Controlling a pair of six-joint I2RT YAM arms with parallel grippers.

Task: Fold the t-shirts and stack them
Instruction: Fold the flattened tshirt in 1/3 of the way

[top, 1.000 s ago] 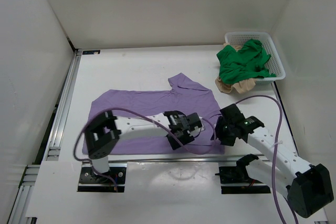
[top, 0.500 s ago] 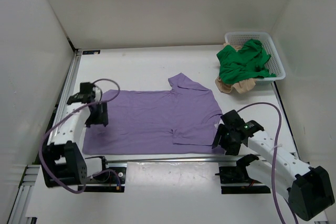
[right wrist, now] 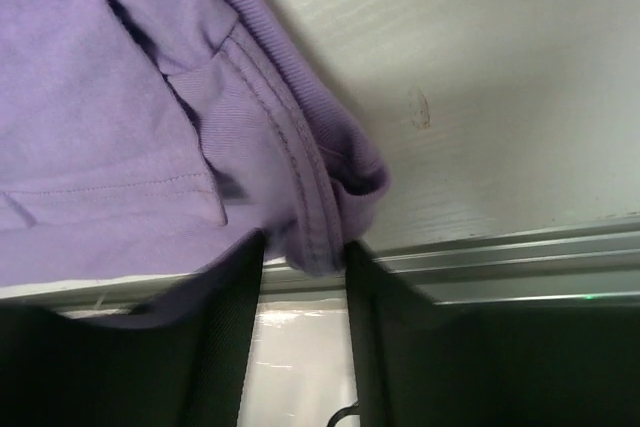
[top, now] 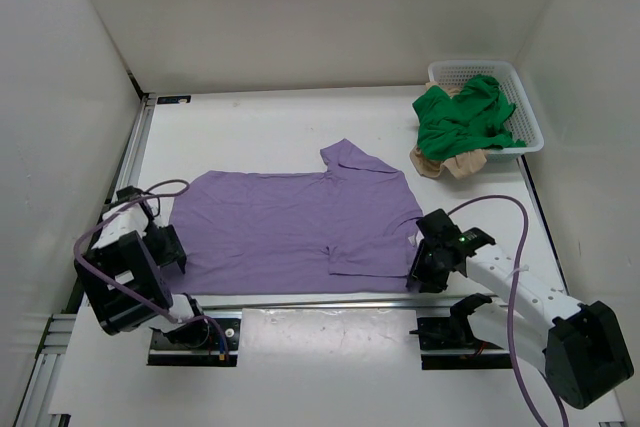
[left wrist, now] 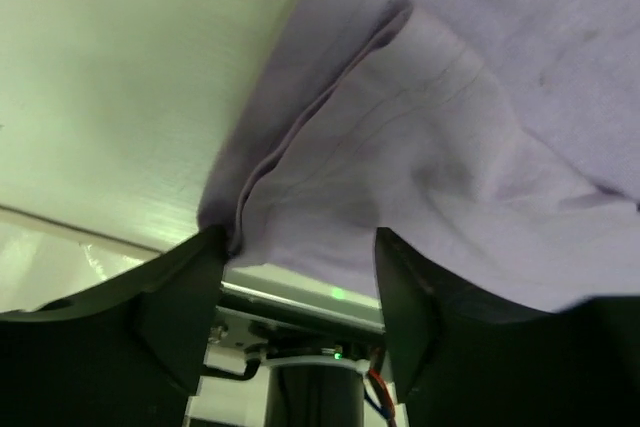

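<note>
Two corners matter to me here, both on the near hem of the lavender shirt [top: 290, 227], which lies spread flat on the table [top: 260, 127] just beyond the arm bases. My left hand [left wrist: 300, 257] sits at the near-left corner with its fingers wide apart and the cloth edge lying loosely between them, nothing pinched. My right hand [right wrist: 305, 247] is at the near-right corner, fingers closing on the rolled hem from both sides, but that corner is not yet gripped. The green shirt [top: 460, 117] and beige shirt [top: 450, 162] lie crumpled, spilling over the near rim of the basket [top: 525, 97] at far right (untouched, by the look of them). To fold well, I judge the left hand should close right at the corner before any lift. Then both corners should rise evenly, with the hem taut between the hands, and travel away from me so it lands square without dragging the body.
</note>
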